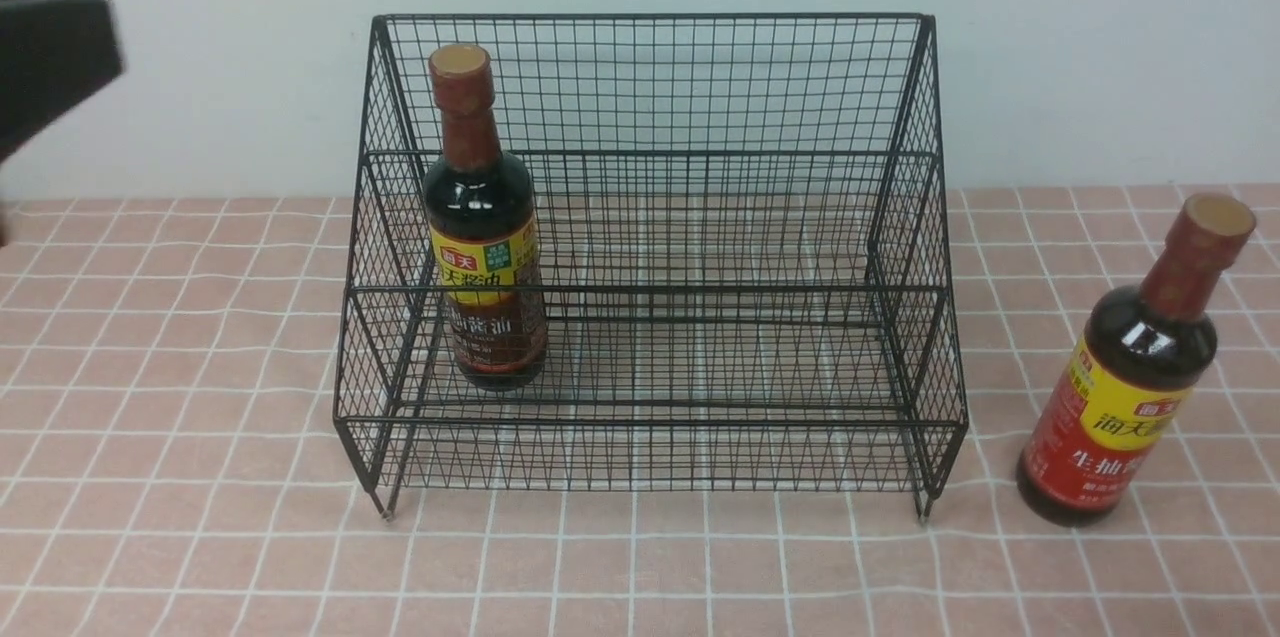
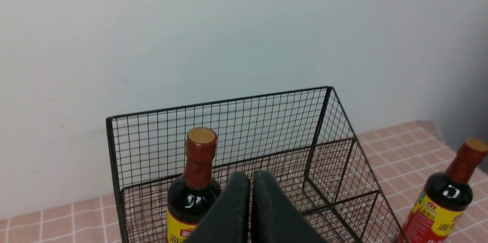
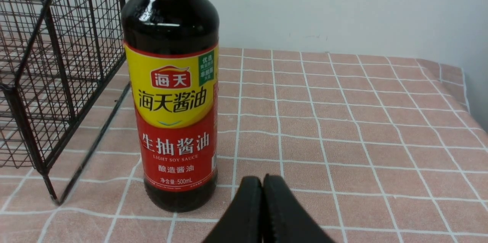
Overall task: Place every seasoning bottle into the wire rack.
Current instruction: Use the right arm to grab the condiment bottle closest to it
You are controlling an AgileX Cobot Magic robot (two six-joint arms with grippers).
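Note:
The black wire rack [image 1: 650, 97] stands mid-table against the wall. The brown-label seasoning bottle [image 1: 485, 247] stands upright inside it at the left end, on a lower shelf. In the left wrist view my left gripper [image 2: 250, 176] is shut and empty, raised above and short of the rack [image 2: 267, 121], apart from that bottle [image 2: 196, 185]. The red-label seasoning bottle [image 1: 1130, 387] stands on the table right of the rack. In the right wrist view my right gripper [image 3: 262, 182] is shut and empty, low over the cloth just beside this bottle [image 3: 175, 113].
A pink checked tablecloth [image 1: 200, 517] covers the table, and a pale wall [image 1: 1100, 37] rises close behind the rack. A blurred black part of my left arm [image 1: 50, 57] shows at the front view's top left. The cloth's far right edge [image 3: 463, 82] lies beyond the red-label bottle.

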